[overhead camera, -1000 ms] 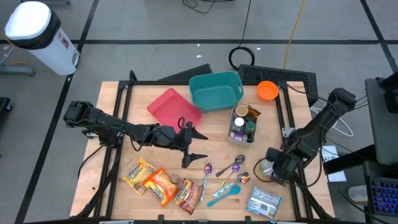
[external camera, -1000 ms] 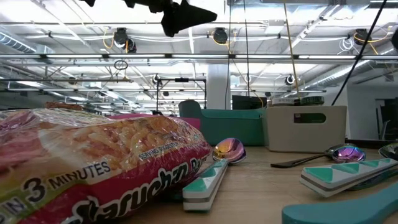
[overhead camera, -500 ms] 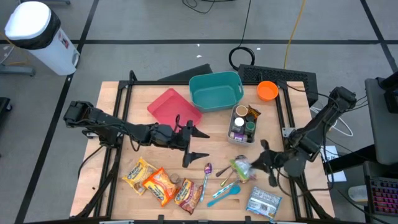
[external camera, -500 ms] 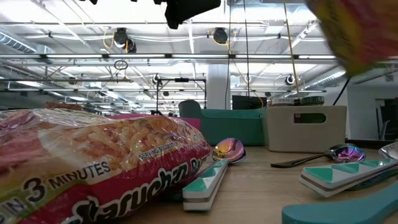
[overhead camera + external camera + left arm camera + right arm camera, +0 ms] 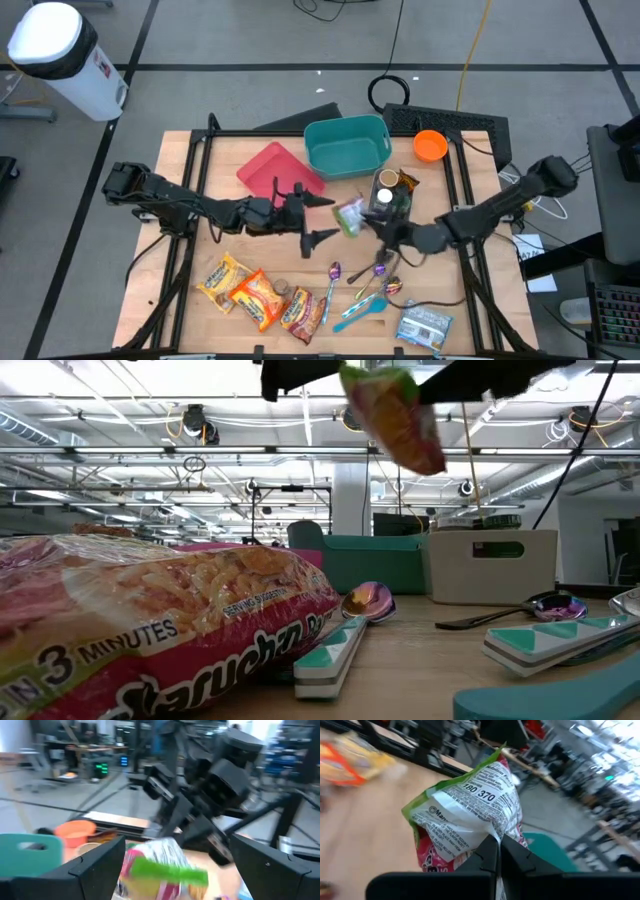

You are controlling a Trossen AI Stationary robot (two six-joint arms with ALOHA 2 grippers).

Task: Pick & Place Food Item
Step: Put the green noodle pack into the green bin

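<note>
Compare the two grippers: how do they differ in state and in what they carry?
The right gripper is shut on a green-topped snack packet; the left gripper is open and carries nothing. In the high view the right gripper reaches in from the right, the left gripper from the left, its fingers either side of the packet. Both are raised above the table.

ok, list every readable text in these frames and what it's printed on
"3 MINUTES" – on the red noodle packet lying on the table, low view.
"SERVING SUGGESTION" – same packet, small print, partly readable.
"180 370" – on the green-edged packet pinched in the right gripper.
Brand lettering on the red noodle packet reads "Maruchan"; on the gripped packet it is partly cut off.
Silver pouch: too small.
</note>
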